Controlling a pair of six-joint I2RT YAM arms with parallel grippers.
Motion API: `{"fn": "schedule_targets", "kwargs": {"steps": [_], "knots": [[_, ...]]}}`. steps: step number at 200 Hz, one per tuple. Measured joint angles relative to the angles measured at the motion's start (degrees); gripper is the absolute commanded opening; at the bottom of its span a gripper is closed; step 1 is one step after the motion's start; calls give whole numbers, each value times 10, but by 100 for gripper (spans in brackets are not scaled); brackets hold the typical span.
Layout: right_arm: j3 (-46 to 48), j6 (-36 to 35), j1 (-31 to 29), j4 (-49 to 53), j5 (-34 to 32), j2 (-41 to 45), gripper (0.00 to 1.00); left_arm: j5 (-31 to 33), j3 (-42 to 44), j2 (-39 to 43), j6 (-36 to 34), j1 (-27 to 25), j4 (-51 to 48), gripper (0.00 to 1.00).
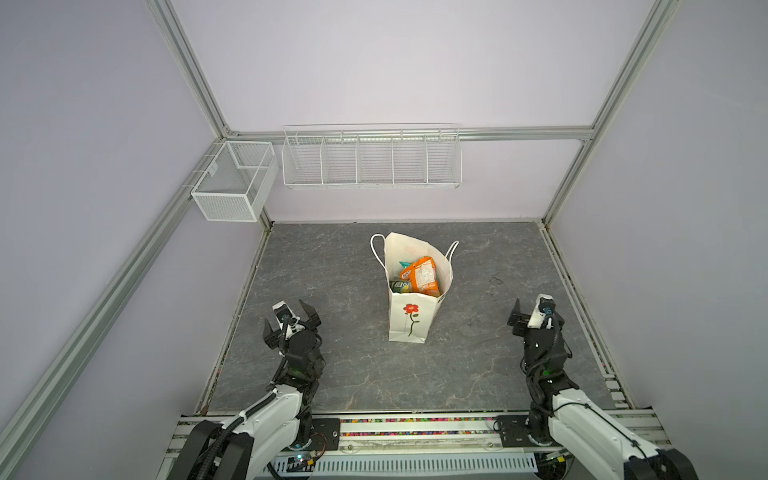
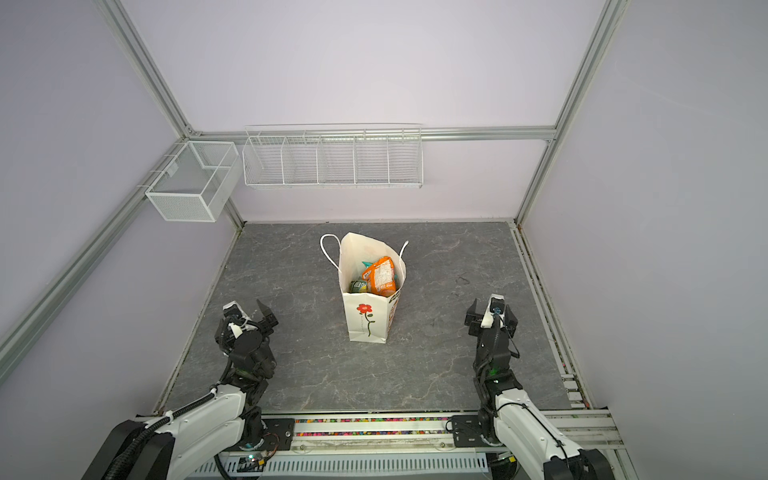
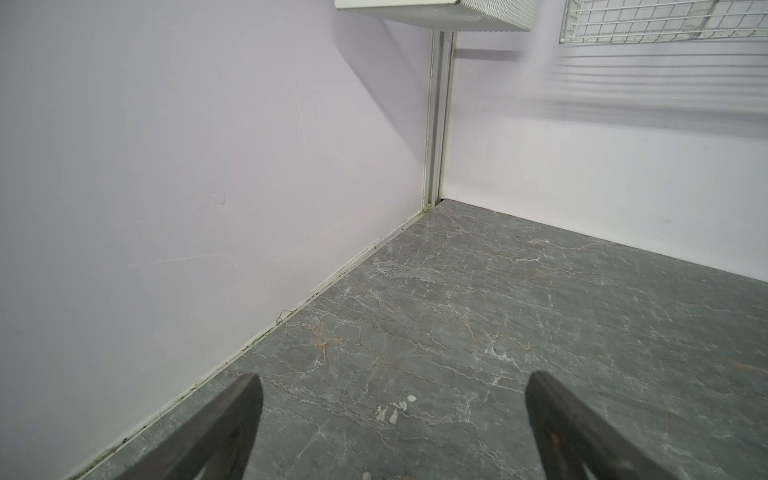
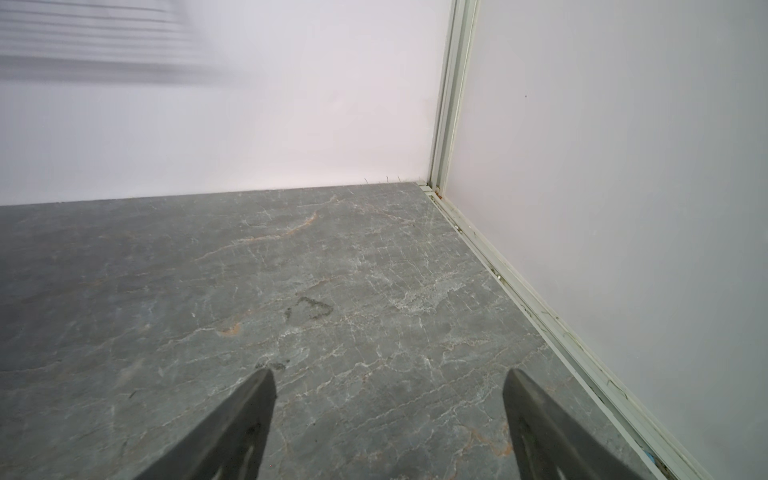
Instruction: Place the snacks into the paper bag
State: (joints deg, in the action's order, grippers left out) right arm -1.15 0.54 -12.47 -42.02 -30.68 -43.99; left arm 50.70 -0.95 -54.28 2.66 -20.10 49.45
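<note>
Quick status from my end, watching remotely. The paper bag (image 1: 409, 320) (image 2: 368, 322) stands upright around the middle of the desk (image 1: 332, 374), a bit closer to the far edge than the near one. Its flower print faces the arms and its mouth is open. Both cord handles (image 1: 376, 245) flop outward, one on each side.

Looking into the bag in both top views, I can see an orange packet (image 1: 422, 274) (image 2: 380, 276) on top, leaning vs the bag's right wall. There's a green packet (image 1: 400, 286) (image 2: 358, 286) tucked low beside it, by the front wall. A sliver of teal packet (image 1: 404, 263) pokes out behind the orange one. Anything deeper than that I can't make out tbh.

The left gripper (image 1: 286, 320) (image 3: 395, 384) sits by the desk's left edge, towards the near-left corner. Its jaws are spread wide w/ nothing between them, and its wrist cam just shows bare desk and the far-left corner.

The right gripper (image 1: 536, 313) (image 4: 390, 374) is over by the right edge, also gaping wide and holding nothing, pointed at the far-right corner. Both are well apart from the bag.

The wire basket (image 1: 370, 160) and mesh box (image 1: 232, 183) hang on the walls above the far-left corner.
</note>
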Motion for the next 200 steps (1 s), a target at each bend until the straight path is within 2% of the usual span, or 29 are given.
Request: {"fn": "schedule_targets", "kwargs": {"steps": [41,73,95,147,171,200], "knots": [[0,-6,0,-18,8,8,88,-9,6,17,-1,3,26,99],[0,-13,0,-61,12,-32,88,-19,6,49,-1,10,33,99],[0,-19,0,-104,12,-94,88,-27,6,59,2,17,32,99],[1,-44,0,-282,19,-322,88,-39,6,51,8,29,32,99],[-2,-56,0,-323,23,-364,89,-48,6,37,14,40,40,99],[-9,-64,0,-349,30,-375,89,-59,6,8,14,45,60,99]]}}
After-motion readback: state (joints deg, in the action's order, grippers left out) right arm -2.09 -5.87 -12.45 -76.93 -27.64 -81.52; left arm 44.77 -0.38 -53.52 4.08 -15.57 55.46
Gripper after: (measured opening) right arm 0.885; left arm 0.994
